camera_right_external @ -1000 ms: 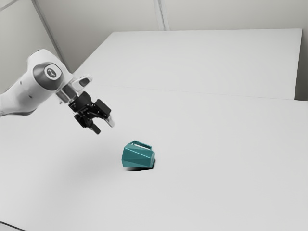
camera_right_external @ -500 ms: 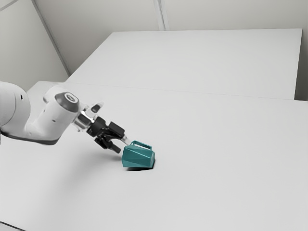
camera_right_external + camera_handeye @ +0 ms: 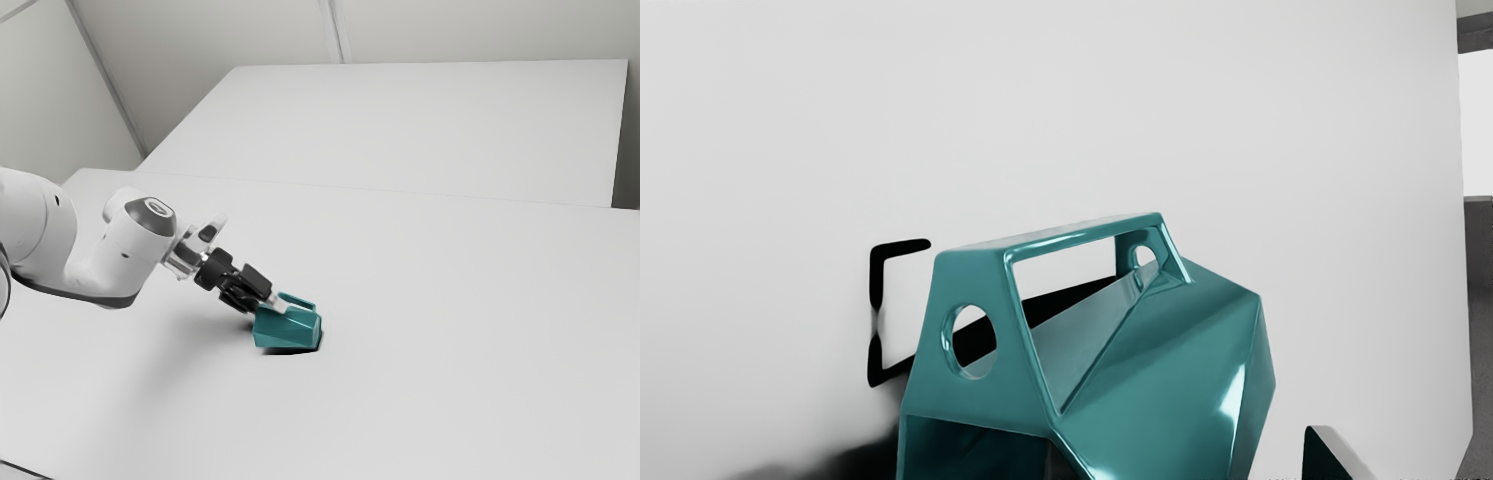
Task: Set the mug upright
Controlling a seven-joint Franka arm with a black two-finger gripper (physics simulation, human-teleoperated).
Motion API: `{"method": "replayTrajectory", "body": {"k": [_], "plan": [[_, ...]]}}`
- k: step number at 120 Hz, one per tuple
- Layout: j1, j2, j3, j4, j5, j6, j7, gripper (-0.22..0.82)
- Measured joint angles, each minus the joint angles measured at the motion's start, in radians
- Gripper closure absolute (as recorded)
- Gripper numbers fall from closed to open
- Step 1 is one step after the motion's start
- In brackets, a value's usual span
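Black gripper (image 3: 266,306), fingers apart, has pushed farther forward, now at the mouth end of the teal mug (image 3: 290,330), which lies unmoved on its side on the white table (image 3: 460,340); the arm's round badge (image 3: 157,208) is too small to read.

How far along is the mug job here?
The reach looks done: the gripper is at the mug. In hand, apparently, is the grasp: its fingers stand open, one finger clear of the mug's side. Left: gripping and righting the mug, which lies on its side.
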Motion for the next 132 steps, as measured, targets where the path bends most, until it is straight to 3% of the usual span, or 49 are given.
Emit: {"method": "replayTrajectory", "body": {"k": [14,48,84,105,132], "plan": [[-0.001,-0.001,0.000,0.001,-0.002,-0.006,0.022,0.53],[0.000,-0.031,-0.003,0.031,-0.003,-0.050,0.063,0.73],[-0.005,-0.141,-0.007,0.059,0.063,-0.077,0.077,0.77],[0.016,-0.203,-0.056,0.132,0.396,-0.044,-0.030,0.78],[0.009,-0.214,-0.129,0.142,0.816,0.050,-0.258,0.79]]}}
